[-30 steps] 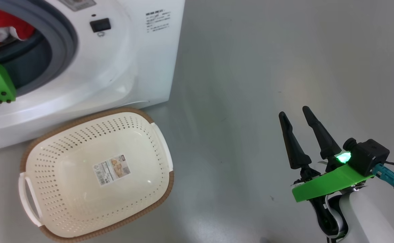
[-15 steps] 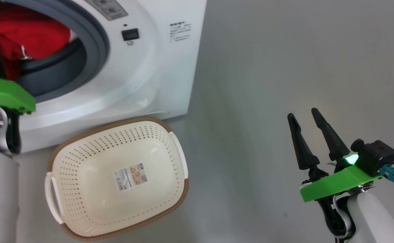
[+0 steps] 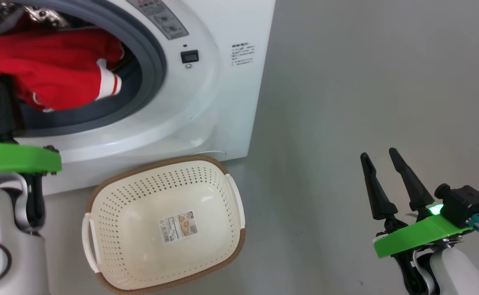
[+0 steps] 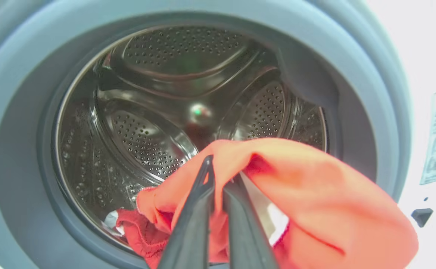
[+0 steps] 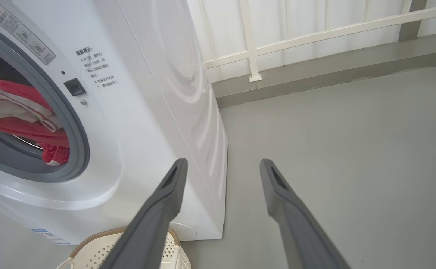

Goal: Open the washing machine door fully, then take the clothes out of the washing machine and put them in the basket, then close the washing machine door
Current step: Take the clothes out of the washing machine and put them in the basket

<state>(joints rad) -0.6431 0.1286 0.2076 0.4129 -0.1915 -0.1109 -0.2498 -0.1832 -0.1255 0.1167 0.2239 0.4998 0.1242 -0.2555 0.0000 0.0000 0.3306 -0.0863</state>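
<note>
The white washing machine [image 3: 206, 102] stands with its drum mouth uncovered; the door is out of view. Red clothes [image 3: 55, 69] with a white striped cuff bulge out over the grey rubber ring. My left gripper [image 3: 1, 84] reaches into them from below. In the left wrist view that gripper [image 4: 220, 175] is shut on a fold of the red clothes [image 4: 315, 194] in front of the steel drum. The cream basket [image 3: 157, 164] sits on the floor right below the machine's front, with only a paper label in it. My right gripper [image 3: 379, 153] hovers open over bare floor at the lower right.
Grey floor spreads to the right of the washing machine [image 5: 158, 112]. A white railing [image 5: 251, 45] on a low kerb runs behind it. The right gripper [image 5: 223, 164] points past the machine's front corner, to the right of the basket [image 5: 91, 254]. Red clothes [image 5: 20, 123] fill the lower part of the drum mouth.
The head camera has swung, bringing more of the drum mouth into view. My left gripper has risen at the opening with the red fabric. The right gripper stays open.
</note>
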